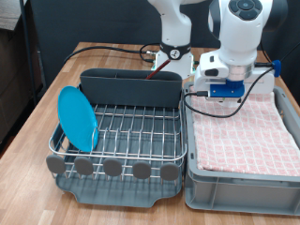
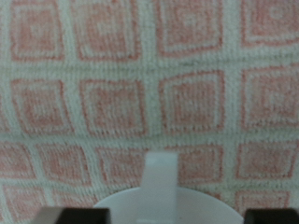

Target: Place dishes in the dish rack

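Note:
The light-blue plate (image 1: 78, 118) stands on edge in the silver wire dish rack (image 1: 131, 141), at its left end in the exterior view. A thin brown handle, apparently the wooden spoon (image 1: 153, 76), sticks up from the grey utensil caddy (image 1: 131, 87) at the rack's back. My gripper (image 1: 225, 94) hangs over the towel-lined bin, to the right of the rack. In the wrist view the white cup (image 2: 159, 201) sits between my two dark fingers (image 2: 82, 217), with the pink checked towel behind it. The cup is hidden in the exterior view.
The grey bin (image 1: 234, 183) lined with a pink checked towel (image 1: 246, 136) stands right beside the rack on the wooden table (image 1: 37, 112). Cables (image 1: 122, 52) and the robot base (image 1: 173, 47) are behind the caddy.

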You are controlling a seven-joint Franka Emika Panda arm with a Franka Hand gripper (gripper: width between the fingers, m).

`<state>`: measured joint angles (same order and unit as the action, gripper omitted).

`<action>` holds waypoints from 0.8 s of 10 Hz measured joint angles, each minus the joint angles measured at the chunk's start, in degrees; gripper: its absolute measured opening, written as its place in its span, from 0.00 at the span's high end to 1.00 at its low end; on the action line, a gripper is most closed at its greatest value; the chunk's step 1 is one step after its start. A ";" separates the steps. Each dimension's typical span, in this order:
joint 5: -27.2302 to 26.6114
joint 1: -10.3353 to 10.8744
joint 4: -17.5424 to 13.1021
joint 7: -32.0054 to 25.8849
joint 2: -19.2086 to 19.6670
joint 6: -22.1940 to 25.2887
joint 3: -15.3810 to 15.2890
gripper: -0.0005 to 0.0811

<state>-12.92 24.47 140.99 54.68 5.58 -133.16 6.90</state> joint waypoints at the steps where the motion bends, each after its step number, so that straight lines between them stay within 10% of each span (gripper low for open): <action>1: -0.14 0.00 0.15 0.00 0.00 -0.24 0.00 0.70; 2: -0.28 0.00 0.28 0.00 0.00 -0.45 0.00 0.70; 3: -0.39 0.00 0.34 0.13 0.00 -0.58 0.01 0.90; 8: 3.62 -0.04 -0.44 5.00 -2.31 -0.41 1.29 0.90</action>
<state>-9.30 24.43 140.56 59.68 3.27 -133.57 8.19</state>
